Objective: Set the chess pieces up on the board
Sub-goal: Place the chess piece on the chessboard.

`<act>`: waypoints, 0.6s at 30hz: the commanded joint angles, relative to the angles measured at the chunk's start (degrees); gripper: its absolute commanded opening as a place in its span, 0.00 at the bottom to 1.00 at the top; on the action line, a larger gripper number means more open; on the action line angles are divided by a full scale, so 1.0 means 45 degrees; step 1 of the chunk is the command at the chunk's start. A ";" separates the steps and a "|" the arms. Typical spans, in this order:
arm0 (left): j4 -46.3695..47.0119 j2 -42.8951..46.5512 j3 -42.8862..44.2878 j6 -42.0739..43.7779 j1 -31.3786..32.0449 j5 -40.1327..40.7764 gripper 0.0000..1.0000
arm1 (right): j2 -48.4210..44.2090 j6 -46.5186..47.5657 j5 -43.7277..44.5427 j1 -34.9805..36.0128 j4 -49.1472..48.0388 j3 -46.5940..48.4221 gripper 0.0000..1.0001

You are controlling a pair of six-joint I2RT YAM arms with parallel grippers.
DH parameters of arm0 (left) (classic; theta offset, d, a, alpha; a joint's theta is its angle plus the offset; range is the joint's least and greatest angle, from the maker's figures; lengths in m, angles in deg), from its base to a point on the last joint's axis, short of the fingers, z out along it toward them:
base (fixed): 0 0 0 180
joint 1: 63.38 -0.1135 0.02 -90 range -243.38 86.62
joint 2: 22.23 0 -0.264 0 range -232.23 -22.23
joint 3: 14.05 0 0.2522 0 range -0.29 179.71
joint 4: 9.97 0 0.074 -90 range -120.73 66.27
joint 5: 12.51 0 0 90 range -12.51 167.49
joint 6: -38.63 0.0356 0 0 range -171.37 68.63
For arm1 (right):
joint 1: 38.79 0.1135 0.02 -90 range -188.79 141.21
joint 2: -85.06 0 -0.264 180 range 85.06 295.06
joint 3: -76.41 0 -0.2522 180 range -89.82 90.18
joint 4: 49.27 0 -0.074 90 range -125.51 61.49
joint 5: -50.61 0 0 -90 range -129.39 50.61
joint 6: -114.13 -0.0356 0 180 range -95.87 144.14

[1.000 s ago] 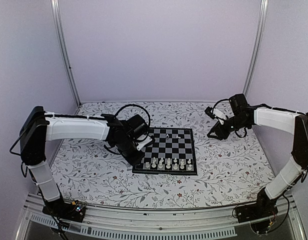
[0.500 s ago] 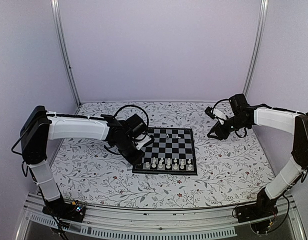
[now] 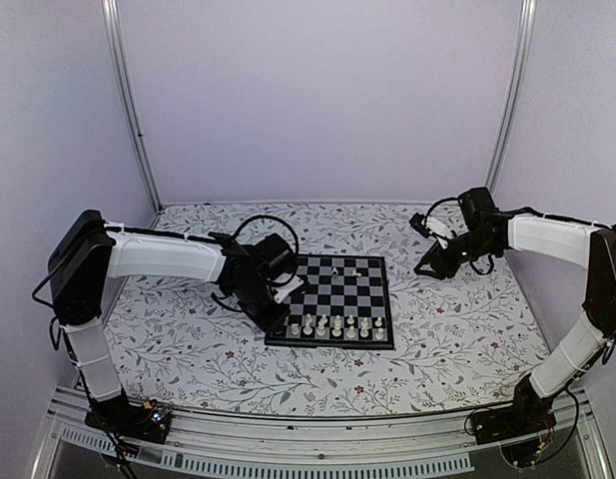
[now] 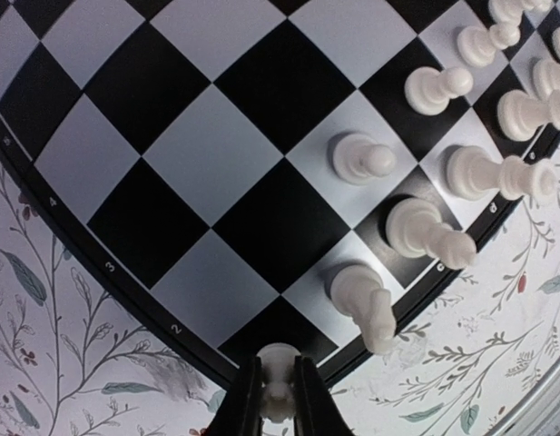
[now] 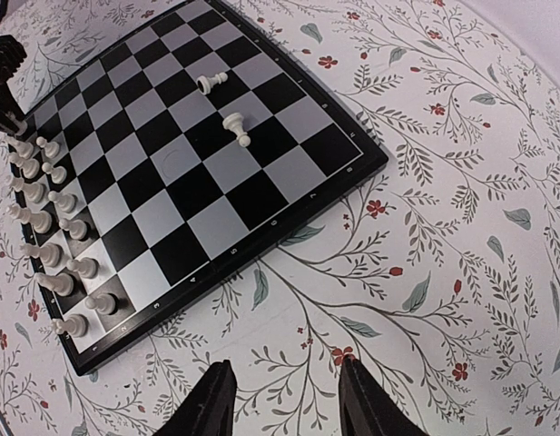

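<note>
The board (image 3: 339, 289) of black and pale checks lies mid-table; it also shows in the left wrist view (image 4: 207, 163) and the right wrist view (image 5: 261, 195). White chess pieces (image 3: 335, 326) stand in rows along its near edge. Two more (image 3: 332, 270) lie near its far side, seen in the right wrist view (image 5: 236, 126). My left gripper (image 4: 278, 400) is shut on a white piece (image 4: 279, 377), held over the board's near-left corner square. My right gripper (image 5: 284, 400) is open and empty over the floral table, right of the board.
The floral table surface (image 3: 457, 329) surrounds the board. Pale booth walls and metal posts (image 3: 128, 110) stand left, right and behind. A black cable (image 3: 258, 220) loops off the left wrist.
My left gripper has shifted slightly toward the board's near-left corner with the piece in it. The right arm has not moved.
</note>
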 commanded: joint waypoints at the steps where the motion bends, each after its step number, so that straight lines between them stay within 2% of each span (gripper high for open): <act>1: 0.0138 -0.0259 -0.0056 -0.0063 -0.0173 -0.0141 0.18 | 0.0172 0.0117 -0.0203 -0.0066 0.0005 -0.0088 0.41; 3: 0.0152 -0.0215 -0.0055 -0.0105 -0.0173 -0.0119 0.24 | 0.0151 0.0103 -0.0222 -0.0066 0.0029 -0.0074 0.41; 7: -0.0012 -0.0064 0.0116 -0.0104 -0.0192 -0.0085 0.30 | 0.0139 0.0102 -0.0257 -0.0062 0.0028 -0.0055 0.41; 18: -0.0609 0.0229 0.2583 0.0168 -0.0626 0.0982 0.32 | 0.0075 0.0102 -0.0650 -0.0003 0.0514 0.0769 0.40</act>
